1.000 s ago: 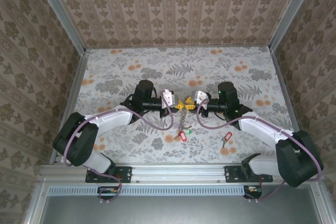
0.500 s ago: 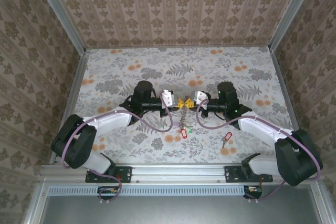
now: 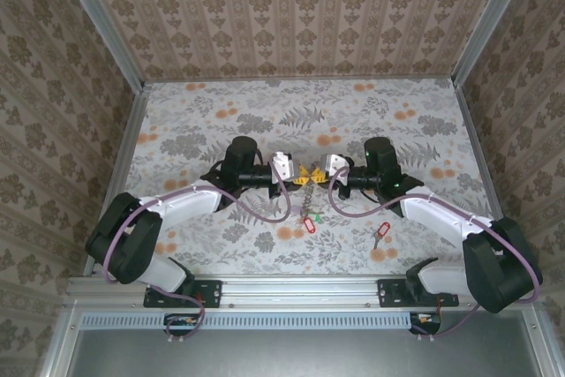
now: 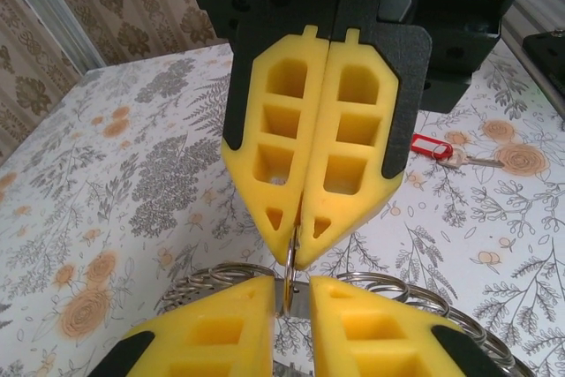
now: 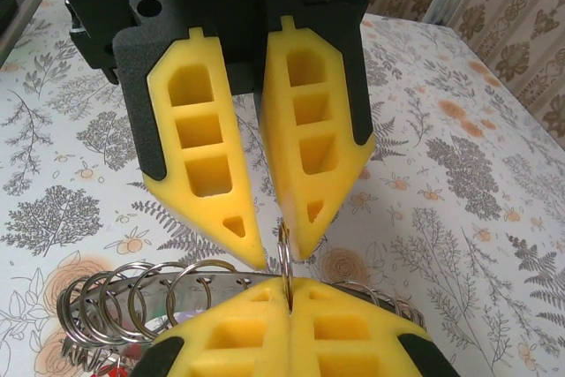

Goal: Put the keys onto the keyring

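Loop of the keyring (image 5: 132,305) sits clenched in my right pincer (image 5: 290,305), mid-frame in the overhead view. My left pincer (image 5: 279,255) is released, jaws parted either side of that loop. Just below, tagged keys (image 3: 310,221) are strung on it; one red-tagged key (image 3: 381,232) lies apart, lower right.

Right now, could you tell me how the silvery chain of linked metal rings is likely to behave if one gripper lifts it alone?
Probably floppy: the silvery chain of linked metal rings fans out loosely beside the right gripper. Likely to swing, with a small red-tagged metal key at its end. Its thin wire looks smooth, so it may slip.
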